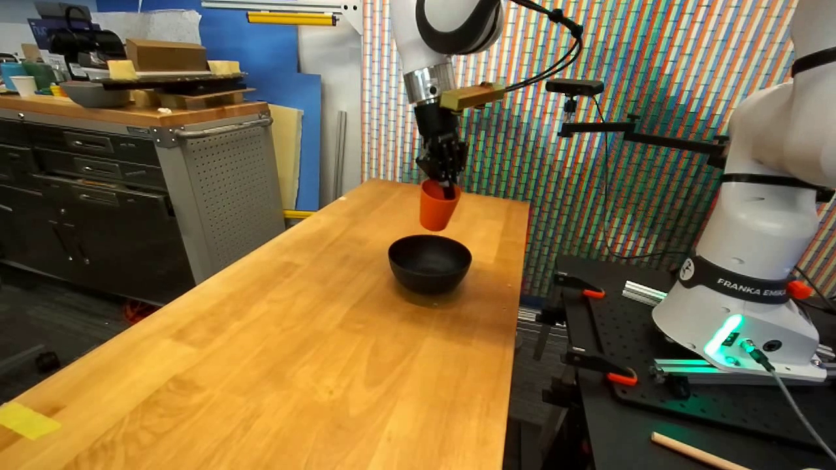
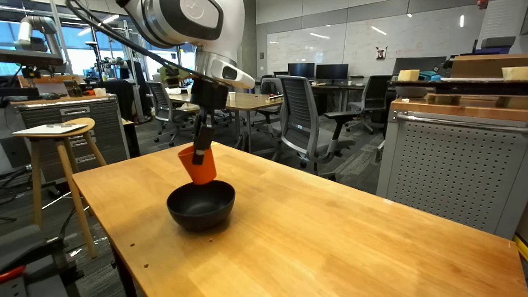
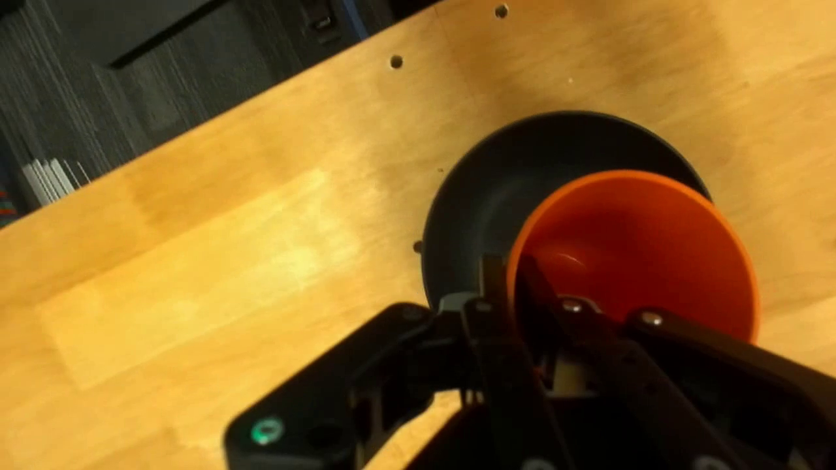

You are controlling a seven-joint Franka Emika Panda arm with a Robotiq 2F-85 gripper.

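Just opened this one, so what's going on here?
A robot arm holds an orange cup by its wall, the jaws shut with one inside and one outside. The cup hangs slightly tilted in the air; in an exterior view a gap shows between it and the black bowl. That bowl stands upright on the wooden table, and in the wrist view the cup hides part of it.

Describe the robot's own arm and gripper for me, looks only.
The arm is white, rounded and black-trimmed, with a silver metal wrist collar and black cables running outside it. Its base wears a black band lettered FRANKA EMIKA, above a glowing green light strip. The gripper is black, with slim fingers and silvery screw heads.
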